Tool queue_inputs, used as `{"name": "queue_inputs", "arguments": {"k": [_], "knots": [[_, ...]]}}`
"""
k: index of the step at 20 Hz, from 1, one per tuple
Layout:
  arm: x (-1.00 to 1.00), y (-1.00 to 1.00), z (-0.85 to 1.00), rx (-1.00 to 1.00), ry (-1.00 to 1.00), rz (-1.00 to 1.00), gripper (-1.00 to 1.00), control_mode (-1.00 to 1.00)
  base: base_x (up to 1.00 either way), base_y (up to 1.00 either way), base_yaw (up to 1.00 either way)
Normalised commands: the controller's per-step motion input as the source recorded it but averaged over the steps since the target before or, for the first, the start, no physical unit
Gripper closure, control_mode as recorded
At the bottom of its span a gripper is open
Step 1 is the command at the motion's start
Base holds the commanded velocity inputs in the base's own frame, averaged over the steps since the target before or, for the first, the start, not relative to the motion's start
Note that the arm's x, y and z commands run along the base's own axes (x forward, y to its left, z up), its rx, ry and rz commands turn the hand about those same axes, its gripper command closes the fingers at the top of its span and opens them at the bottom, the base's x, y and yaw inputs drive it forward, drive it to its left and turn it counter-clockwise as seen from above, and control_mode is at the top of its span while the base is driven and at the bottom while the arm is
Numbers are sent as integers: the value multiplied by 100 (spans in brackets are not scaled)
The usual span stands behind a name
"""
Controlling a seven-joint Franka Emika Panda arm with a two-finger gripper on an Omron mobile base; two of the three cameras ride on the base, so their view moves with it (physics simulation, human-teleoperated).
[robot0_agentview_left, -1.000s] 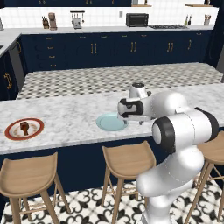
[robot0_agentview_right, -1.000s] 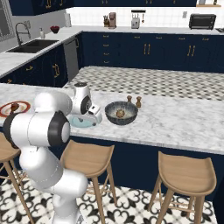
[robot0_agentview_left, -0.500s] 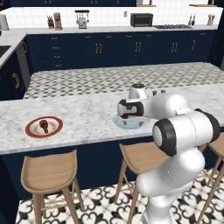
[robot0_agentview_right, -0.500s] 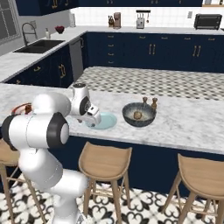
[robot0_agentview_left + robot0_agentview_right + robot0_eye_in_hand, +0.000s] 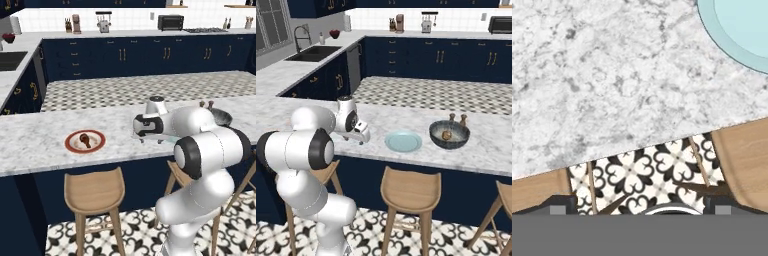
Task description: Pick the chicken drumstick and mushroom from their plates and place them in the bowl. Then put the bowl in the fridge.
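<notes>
Our base has driven left, so the red-rimmed plate (image 5: pixel 85 142) with the chicken drumstick (image 5: pixel 85 139) is nearer; the mushroom (image 5: pixel 446 134) lies in the bowl (image 5: pixel 449 134), our end effector (image 5: pixel 360 139) spread and empty

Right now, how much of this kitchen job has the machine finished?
Done: the mushroom sits in the bowl, and the pale blue plate is bare. In hand: nothing; the gripper hangs open over the marble counter. Left: the chicken drumstick lies on its red-rimmed plate. It must join the bowl, then the bowl goes to the fridge.
</notes>
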Motion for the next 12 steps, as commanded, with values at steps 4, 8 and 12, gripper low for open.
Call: {"name": "queue_inputs", "arguments": {"k": [4,8,12], "knots": [[0,0,0,0,0,0,-100,100,27,29,0],[0,0,0,0,0,0,-100,100,43,51,-1],[0,0,0,0,0,0,-100,100,68,0,0]]}}
